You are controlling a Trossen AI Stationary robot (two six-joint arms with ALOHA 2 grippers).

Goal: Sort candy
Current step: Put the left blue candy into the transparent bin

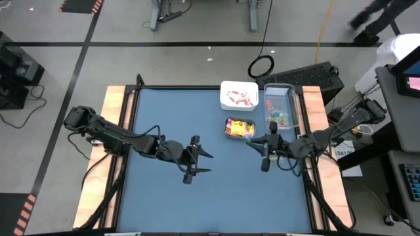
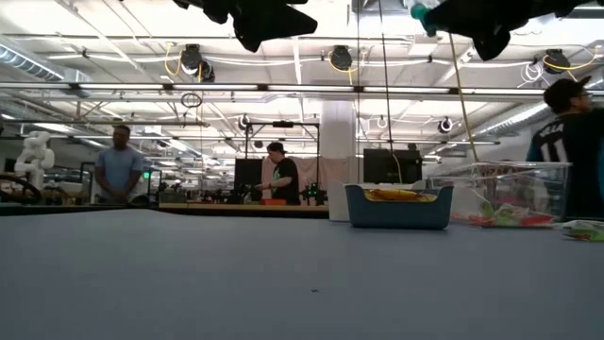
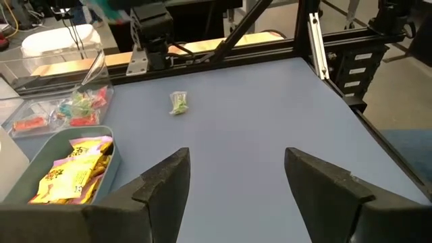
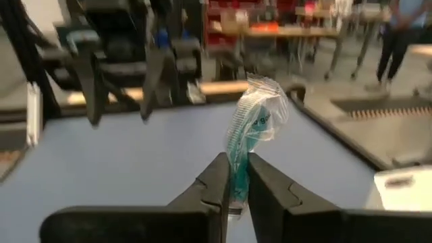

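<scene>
Carry the green clear-wrapped candy [image 4: 251, 121], pinched between the pressed-together fingers of the right gripper [image 4: 235, 177] just near of the teal tray [image 1: 240, 128], far-right over the clear bin [image 1: 281, 105] before releasing, while the left gripper [image 3: 236, 182] waits spread wide mid-table.

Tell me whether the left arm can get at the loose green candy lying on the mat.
Probably yes. The left gripper hangs open above bare mat, and the green candy lies alone ahead of it with nothing between. The right gripper, shut on a teal-wrapped candy, is close by and might crowd the approach.
</scene>
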